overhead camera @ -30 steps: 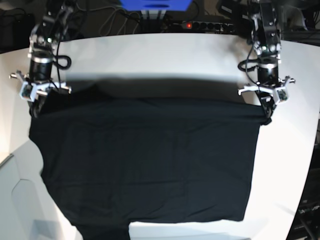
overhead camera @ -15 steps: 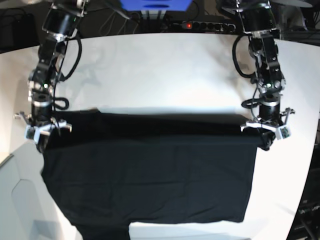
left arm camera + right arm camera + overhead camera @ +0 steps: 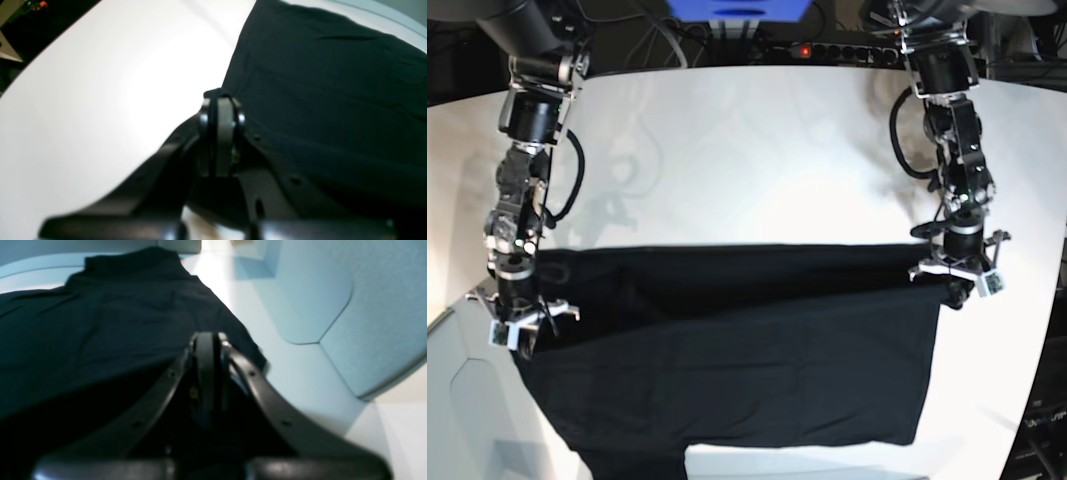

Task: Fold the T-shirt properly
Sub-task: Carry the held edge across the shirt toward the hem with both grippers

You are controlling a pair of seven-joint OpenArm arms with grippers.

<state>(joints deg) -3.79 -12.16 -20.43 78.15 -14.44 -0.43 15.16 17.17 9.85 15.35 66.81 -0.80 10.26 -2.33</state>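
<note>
The black T-shirt [image 3: 727,370] lies spread on the white table [image 3: 747,150], and its far edge is lifted and doubled over toward the near side. In the base view my left gripper [image 3: 957,288] is shut on the right end of that edge. My right gripper [image 3: 517,335] is shut on the left end. The left wrist view shows the left gripper [image 3: 218,98] pinching a corner of the T-shirt [image 3: 333,83], with bare table [image 3: 100,83] beside it. In the right wrist view the right gripper [image 3: 208,336] is closed over the T-shirt [image 3: 100,323]. No print shows.
A power strip [image 3: 827,48] with a red light and loose cables lie behind the table's far edge, beside a blue object [image 3: 737,8]. A pale padded panel [image 3: 467,400] stands at the near left, also seen as the panel [image 3: 300,290]. The table's right edge curves close to the left arm.
Both grippers have moved toward the near side, carrying the shirt's far edge with them. More bare table shows behind the shirt, and the held edge now lies over the shirt's body.
</note>
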